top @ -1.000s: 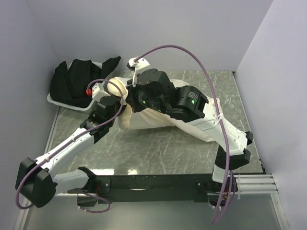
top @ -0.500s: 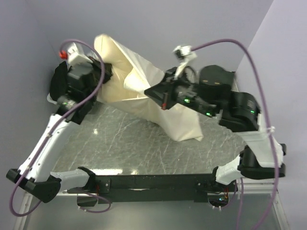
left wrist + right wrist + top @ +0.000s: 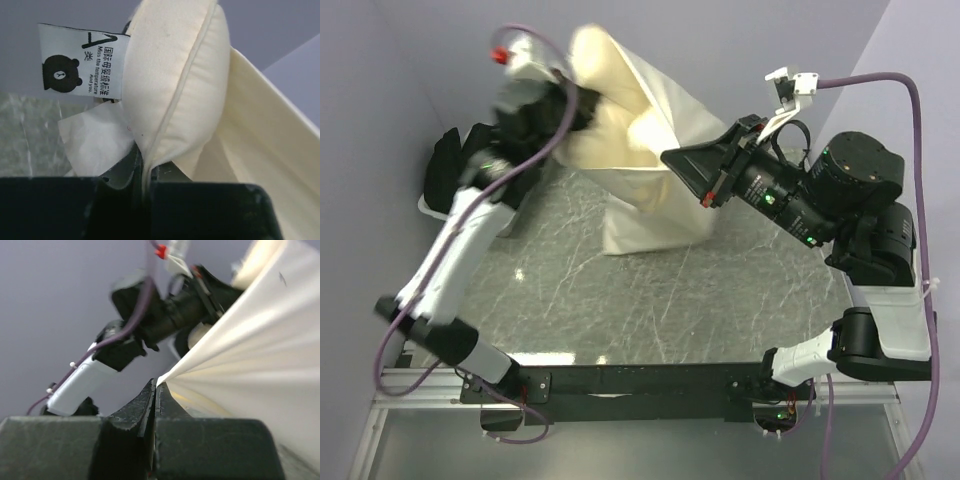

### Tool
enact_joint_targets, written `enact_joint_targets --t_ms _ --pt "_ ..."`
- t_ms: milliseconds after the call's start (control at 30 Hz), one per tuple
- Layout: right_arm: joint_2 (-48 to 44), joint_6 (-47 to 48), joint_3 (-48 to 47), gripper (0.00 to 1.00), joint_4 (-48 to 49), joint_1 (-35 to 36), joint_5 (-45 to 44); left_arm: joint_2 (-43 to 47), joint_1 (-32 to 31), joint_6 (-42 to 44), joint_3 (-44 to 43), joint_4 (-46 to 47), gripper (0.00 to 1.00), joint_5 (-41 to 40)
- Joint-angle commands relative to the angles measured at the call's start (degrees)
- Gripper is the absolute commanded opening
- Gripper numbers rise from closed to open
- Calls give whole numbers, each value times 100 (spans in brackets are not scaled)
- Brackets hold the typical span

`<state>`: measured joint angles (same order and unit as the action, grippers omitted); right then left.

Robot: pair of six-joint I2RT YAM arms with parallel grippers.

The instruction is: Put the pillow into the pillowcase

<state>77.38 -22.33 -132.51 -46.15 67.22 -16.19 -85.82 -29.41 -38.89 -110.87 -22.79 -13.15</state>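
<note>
Nearest, the pillowcase (image 3: 655,200) hangs with its lower end down by the table (image 3: 620,310); whether it touches is unclear. On the right, the right tool (image 3: 667,158) is pressed together on a fold of that thin cloth. Farther left, the left tool (image 3: 142,175) pinches the seam of the pillow (image 3: 175,75), whose top end, with a bear label (image 3: 82,60), sticks out of the case. A black cloth (image 3: 445,175) lies far left.

One pillow (image 3: 175,75), one pillowcase (image 3: 660,205), one black cloth bundle (image 3: 445,175), two tools: left tool (image 3: 142,175), right tool (image 3: 155,390).
</note>
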Motion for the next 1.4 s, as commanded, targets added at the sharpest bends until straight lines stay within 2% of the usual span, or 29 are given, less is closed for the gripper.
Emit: enact_joint_targets --t_ms 0,100,200,333,467,600,667,800,833,933,967,1033,1067,1133,1167,1233,1267,1333,1367 --pt "-504 202 -515 0 730 116 -139 -717 67 -478 802 529 1 -215" --pt "-847 264 265 0 888 116 -333 -708 76 -566 927 538 1 -513" --pt "-1006 255 830 0 1073 116 -315 -524 181 -532 648 312 1 -742" --pt "-726 168 788 0 968 107 9 -129 409 -330 198 -49 1 -830" --pt "-401 -61 884 0 1151 107 510 443 515 388 -416 -471 1 -742" --pt "-268 -289 929 0 1433 116 923 567 515 918 -1479 -789 1 -286" --pt "-268 -377 946 0 1547 107 1012 453 515 1077 -1735 -789 1 144" --pt "-539 -439 1463 0 1749 116 916 -144 445 1059 -2228 -877 1 1119" --pt "-827 -465 1726 0 1793 107 811 -424 253 1077 -2228 -929 1 1226" --pt "-1739 -570 3481 0 2372 98 363 -777 -352 1322 -1651 -833 1 1016" --pt "-1970 -667 4513 1 2687 72 205 -865 -477 1375 -1431 -772 1 998" --pt "-2628 -982 5555 4 2962 11 -199 -1180 -792 1358 -789 -570 1 1033" --pt "-2806 -1141 6448 7 2971 -7 -418 -1296 -908 1315 -587 -508 1 1051" --pt "-3227 -1718 7279 10 2779 -42 -1200 -1637 -1284 1305 98 -194 1 1147" --pt "-3334 -1966 7962 12 2500 -69 -1368 -1744 -1417 1262 344 -52 1 1174" --pt "-3684 -2676 8642 14 2330 -104 -1536 -2007 -1724 1070 1126 534 1 1261" --pt "-3800 -2872 9246 20 2330 -104 -1502 -2096 -1804 999 1416 791 1 1453" --pt "-4089 -3363 9724 28 2304 -104 -1414 -2385 -2006 736 2041 1152 1 1831" --pt "-4169 -3531 10057 36 2164 -95 -1431 -2474 -2068 665 2200 1528 1 1955"
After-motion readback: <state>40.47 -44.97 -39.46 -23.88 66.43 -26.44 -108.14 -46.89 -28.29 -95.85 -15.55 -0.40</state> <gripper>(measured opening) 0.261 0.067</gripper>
